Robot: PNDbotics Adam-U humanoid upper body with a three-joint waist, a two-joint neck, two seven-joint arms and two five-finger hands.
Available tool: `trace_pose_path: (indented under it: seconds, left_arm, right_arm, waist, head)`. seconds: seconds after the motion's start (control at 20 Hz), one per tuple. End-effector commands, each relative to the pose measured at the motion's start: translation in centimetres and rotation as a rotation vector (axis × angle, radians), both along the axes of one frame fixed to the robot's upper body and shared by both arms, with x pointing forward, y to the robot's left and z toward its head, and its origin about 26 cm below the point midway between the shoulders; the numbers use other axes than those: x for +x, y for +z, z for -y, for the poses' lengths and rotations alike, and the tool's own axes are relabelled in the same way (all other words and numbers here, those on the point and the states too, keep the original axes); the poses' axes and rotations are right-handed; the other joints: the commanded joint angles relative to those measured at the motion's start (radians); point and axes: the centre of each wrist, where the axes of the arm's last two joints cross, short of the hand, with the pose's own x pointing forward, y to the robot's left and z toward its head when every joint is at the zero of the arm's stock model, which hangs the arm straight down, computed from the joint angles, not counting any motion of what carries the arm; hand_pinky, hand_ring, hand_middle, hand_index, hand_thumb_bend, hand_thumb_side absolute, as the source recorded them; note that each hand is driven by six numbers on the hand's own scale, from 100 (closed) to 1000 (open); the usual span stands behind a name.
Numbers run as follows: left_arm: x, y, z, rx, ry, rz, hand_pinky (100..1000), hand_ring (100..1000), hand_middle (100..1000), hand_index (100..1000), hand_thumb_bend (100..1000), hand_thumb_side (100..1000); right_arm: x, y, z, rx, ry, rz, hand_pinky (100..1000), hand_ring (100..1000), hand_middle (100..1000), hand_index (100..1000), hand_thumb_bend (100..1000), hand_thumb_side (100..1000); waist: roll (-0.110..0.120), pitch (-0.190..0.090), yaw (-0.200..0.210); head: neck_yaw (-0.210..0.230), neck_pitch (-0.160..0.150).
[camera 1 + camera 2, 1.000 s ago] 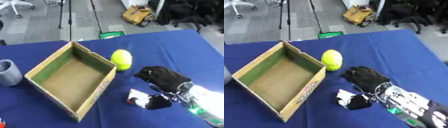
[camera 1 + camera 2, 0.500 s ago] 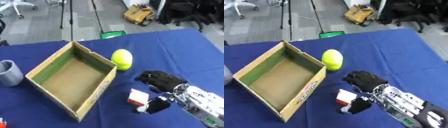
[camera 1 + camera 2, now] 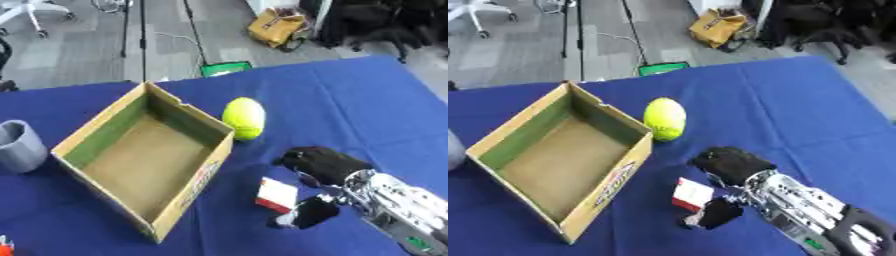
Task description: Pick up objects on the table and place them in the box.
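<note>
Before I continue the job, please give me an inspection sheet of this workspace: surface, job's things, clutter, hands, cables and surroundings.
Surface: table under a blue cloth, a few folds.
Job's things: open cardboard box, nothing seen inside; yellow-green ball beside the box's right wall; small red and white box near the box's front right corner.
Clutter: grey cup at the left edge; a small red thing at the lower left corner.
Hands: right hand fingers curled beside the small red and white box, thumb below it, no clear grasp; left hand not in view.
Cables: a thin cable on the floor.
Surroundings: grey floor, a tripod's legs, a yellow bag, office chairs.
</note>
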Motion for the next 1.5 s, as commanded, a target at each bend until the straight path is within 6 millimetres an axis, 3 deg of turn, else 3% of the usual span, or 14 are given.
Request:
trace_pose_path:
  seconds: [0.05,0.3,0.85,1.5]
  left_arm:
    - [-0.3,0.8,-0.1,0.004,0.001,0.026,932,887,866,925,100,1000]
    - [-0.2,0.8,-0.1,0.003,0.001,0.026,932,886,863,919,100,1000]
    - [-0.2,0.8,-0.1,0.003,0.000,0.027,932,886,858,911,100,1000]
    - [-0.2,0.8,-0.1,-0.001,0.001,0.027,934,886,855,910,100,1000]
  right_arm:
    - [0.3,0.4,0.4,-0.012,-0.014,0.020,969,997,832,980,708,736]
    - [0.7,-0.1,0.6,-0.015,-0.028,0.009,961,987,770,974,696,717]
    - [1.3,-0.9,0.7,-0.016,-0.036,-0.013,951,974,733,940,657,672]
    - [1.8,-0.8,0.4,-0.017,-0.029,0.019,935,947,631,858,548,661]
  waist:
    - [-0.001,-0.011,0.001]
    - [0.000,-0.008,0.001]
    - [0.000,-0.007,0.005]
    - [-0.003,-0.004,0.013]
  head:
    - [-0.002,0.001]
    - [-0.003,0.002]
    - [-0.009,0.003]
    - [-0.008,0.003]
